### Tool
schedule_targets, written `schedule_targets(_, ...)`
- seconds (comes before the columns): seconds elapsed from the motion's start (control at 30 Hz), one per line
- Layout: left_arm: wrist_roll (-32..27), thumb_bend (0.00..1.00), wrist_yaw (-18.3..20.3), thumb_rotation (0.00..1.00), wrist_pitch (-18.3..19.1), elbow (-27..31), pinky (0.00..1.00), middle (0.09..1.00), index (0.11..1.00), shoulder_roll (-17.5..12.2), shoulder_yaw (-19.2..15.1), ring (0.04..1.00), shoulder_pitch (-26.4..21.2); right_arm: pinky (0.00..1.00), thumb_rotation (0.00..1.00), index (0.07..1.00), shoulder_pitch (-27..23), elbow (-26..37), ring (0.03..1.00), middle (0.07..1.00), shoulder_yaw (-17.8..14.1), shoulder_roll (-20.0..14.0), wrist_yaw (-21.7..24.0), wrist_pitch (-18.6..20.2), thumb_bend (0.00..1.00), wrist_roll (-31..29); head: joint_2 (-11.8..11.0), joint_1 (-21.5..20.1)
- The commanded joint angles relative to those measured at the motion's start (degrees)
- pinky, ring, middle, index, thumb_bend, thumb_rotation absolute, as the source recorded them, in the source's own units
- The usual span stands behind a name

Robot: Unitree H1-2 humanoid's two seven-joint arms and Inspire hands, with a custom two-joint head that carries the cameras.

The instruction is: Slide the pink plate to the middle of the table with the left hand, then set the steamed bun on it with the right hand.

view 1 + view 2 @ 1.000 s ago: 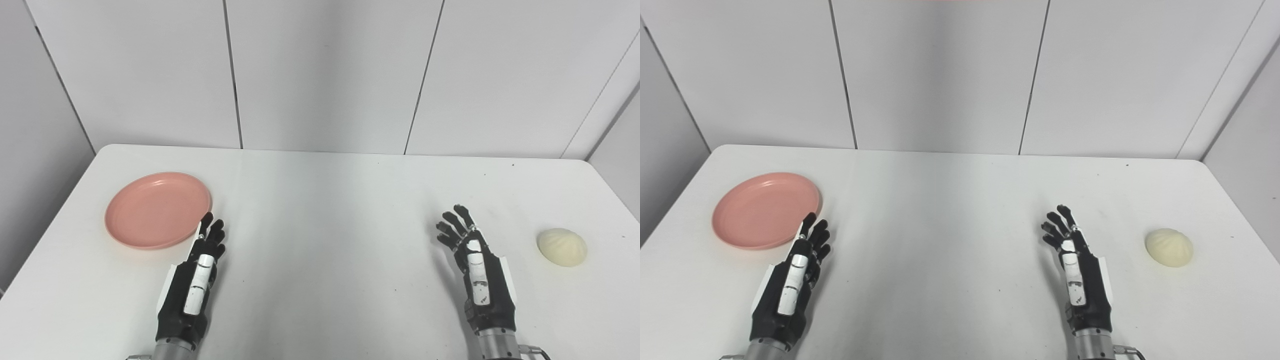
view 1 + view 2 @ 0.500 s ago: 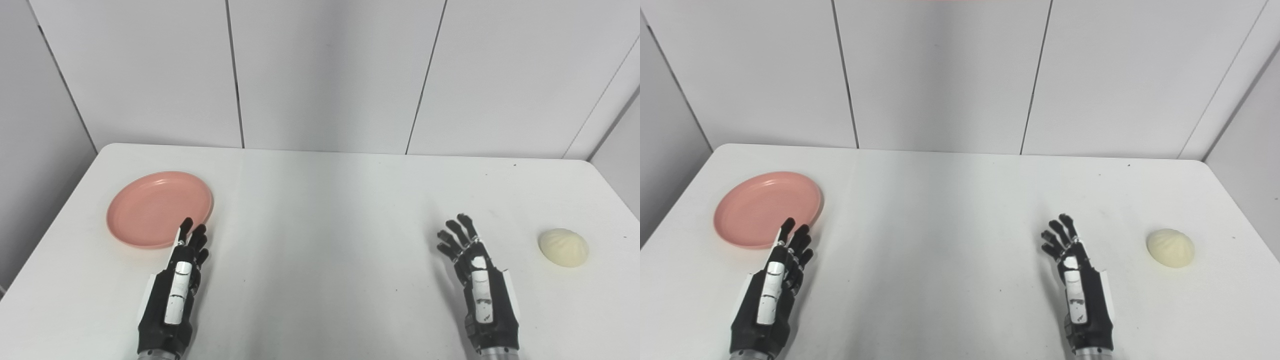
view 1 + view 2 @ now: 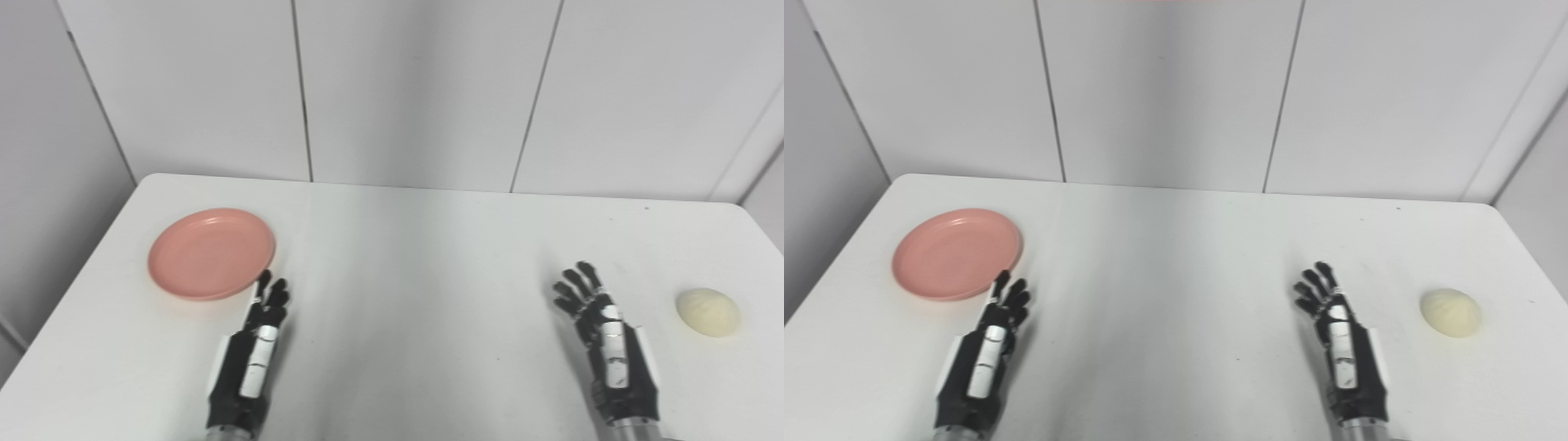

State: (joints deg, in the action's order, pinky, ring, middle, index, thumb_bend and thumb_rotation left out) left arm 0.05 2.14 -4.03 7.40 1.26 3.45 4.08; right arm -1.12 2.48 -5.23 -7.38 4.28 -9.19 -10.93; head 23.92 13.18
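A round pink plate (image 3: 211,253) lies flat on the white table (image 3: 404,257) at the far left. My left hand (image 3: 252,361) hovers just near and to the right of it, open, its fingertips close to the plate's near right rim and holding nothing. A pale steamed bun (image 3: 707,312) sits near the table's right edge. My right hand (image 3: 606,352) is open too, fingers spread, a hand's width left of the bun and apart from it.
White wall panels (image 3: 404,86) rise behind the table's far edge. The table's left edge (image 3: 79,282) runs close beside the plate, and its right edge lies just past the bun.
The whole picture has shifted a little to the right, so the camera moved. My left hand drew back and left, then came right again beside the plate's near rim. The plate and bun stay put.
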Motion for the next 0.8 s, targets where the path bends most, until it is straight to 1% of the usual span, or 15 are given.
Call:
schedule_targets(0.0, 1.29, 0.77, -0.81, 0.88, -3.18, 0.3, 1.0, 0.973, 1.0, 0.85, 0.41, 0.979, -1.51, 0.87, 1.0, 0.919, 1.35, -2.31, 0.859, 0.894, -0.42, -0.17, 0.72, -1.0, 0.75, -0.47, -0.84, 0.54)
schedule_targets(0.07, 2.28, 0.78, -1.21, 0.89, -3.95, -0.36, 0.99, 0.968, 1.0, 1.02, 0.71, 0.972, -1.64, 0.85, 1.0, 0.9, 1.34, -2.42, 0.846, 0.884, -0.47, -0.43, 0.92, -0.38, 0.76, -0.55, -1.5, 0.92)
schedule_targets(0.13, 3.32, 0.76, -1.66, 0.89, -5.05, -1.14, 0.97, 0.959, 1.0, 1.21, 0.88, 0.961, -1.77, 0.84, 0.99, 0.887, 1.29, -2.57, 0.84, 0.882, -0.51, -0.61, 1.27, 0.39, 0.76, -1.11, -2.34, 1.35)
schedule_targets(0.23, 3.97, 0.75, -2.18, 0.89, -6.59, -2.21, 0.96, 0.957, 1.0, 1.49, 0.96, 0.954, -1.9, 0.84, 1.0, 0.886, 1.22, -2.6, 0.842, 0.883, -0.44, -0.78, 1.41, 1.59, 0.76, -1.55, -2.85, 1.66)
schedule_targets(0.27, 4.03, 0.75, -2.35, 0.89, -7.15, -2.72, 0.96, 0.956, 1.0, 1.6, 0.93, 0.952, -2.06, 0.85, 1.0, 0.886, 1.11, -2.85, 0.842, 0.883, -0.43, -0.8, 1.4, 1.69, 0.76, -1.53, -3.59, 2.3)
schedule_targets(0.4, 4.26, 0.75, -2.73, 0.89, -9.0, -4.43, 0.95, 0.953, 1.0, 1.88, 0.72, 0.945, -2.73, 0.83, 0.99, 0.874, 0.65, -3.72, 0.831, 0.864, -0.48, -0.83, 1.43, 1.88, 0.78, -1.51, -4.29, 3.23)
schedule_targets(0.53, 6.48, 0.76, -3.61, 0.93, -10.61, -6.34, 0.92, 0.954, 1.0, 1.6, 0.74, 0.932, -3.45, 0.82, 0.98, 0.872, 0.34, -4.28, 0.831, 0.869, -0.73, -0.46, 1.35, 2.32, 0.8, -2.03, -5.16, 3.29)
schedule_targets(0.6, 6.65, 0.76, -3.85, 0.93, -11.02, -6.66, 0.91, 0.952, 1.0, 1.48, 0.61, 0.928, -3.47, 0.82, 0.98, 0.875, 0.38, -4.21, 0.83, 0.872, -0.63, -0.27, 1.31, 2.45, 0.82, -1.94, -5.39, 2.91)
schedule_targets(0.7, 2.94, 0.73, -3.27, 0.9, -14.89, -7.06, 0.87, 0.932, 1.0, 1.71, -0.13, 0.913, -3.21, 0.81, 0.97, 0.871, 0.9, -3.35, 0.826, 0.869, -0.19, 0.07, 1.23, 2.72, 0.85, -1.37, -4.96, 1.49)
schedule_targets(0.77, 0.85, 0.73, -3.14, 0.85, -19.14, -6.69, 0.82, 0.872, 0.98, 1.8, -0.65, 0.879, -3.02, 0.81, 0.97, 0.872, 1.66, -2.06, 0.832, 0.875, 0.33, 0.38, 1.32, 3.42, 0.85, -1.1, -4.5, 0.44)
